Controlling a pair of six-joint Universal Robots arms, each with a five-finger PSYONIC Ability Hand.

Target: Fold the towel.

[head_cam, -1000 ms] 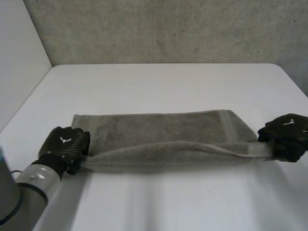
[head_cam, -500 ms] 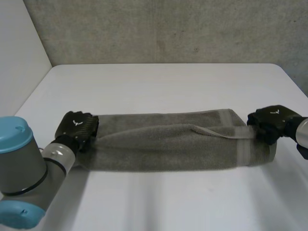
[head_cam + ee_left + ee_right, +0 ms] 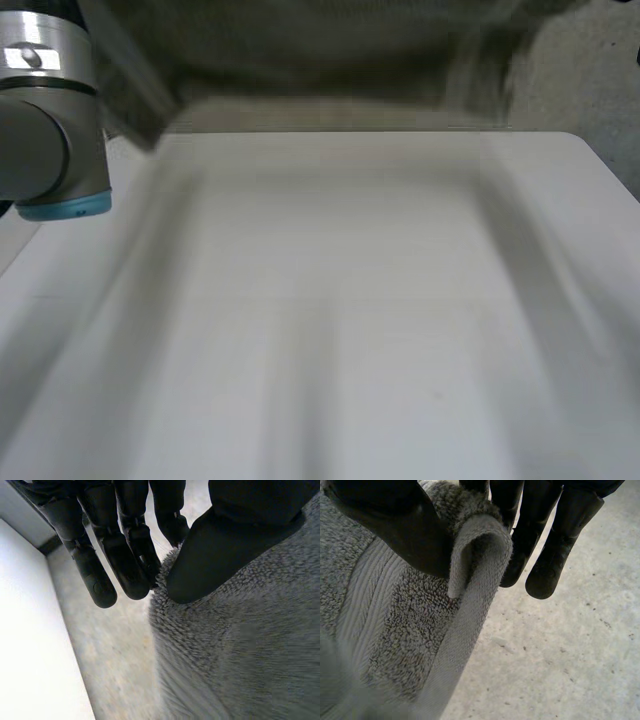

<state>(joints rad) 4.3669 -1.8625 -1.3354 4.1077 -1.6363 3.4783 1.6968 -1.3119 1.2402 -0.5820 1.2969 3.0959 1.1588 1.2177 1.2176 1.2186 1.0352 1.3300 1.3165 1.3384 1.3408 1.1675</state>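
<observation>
Hanging at 12 o'clock over the white table [image 3: 330, 300], grey towel [image 3: 330, 50], left hand [image 3: 210, 555] pinched its edge between thumb and fingers, right hand [image 3: 395, 530] pinched its hem likewise.

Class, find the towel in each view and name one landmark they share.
Head view: towel held up, across the far side above the table.
Left wrist view: towel pinched by the left hand.
Right wrist view: its banded edge pinched by the right hand.
Shared landmark: grey concrete wall.

The head camera is looking down on the table [image 3: 330, 330] from behind; both wrist cameras are closely facing the shared towel [image 3: 240, 645].
</observation>
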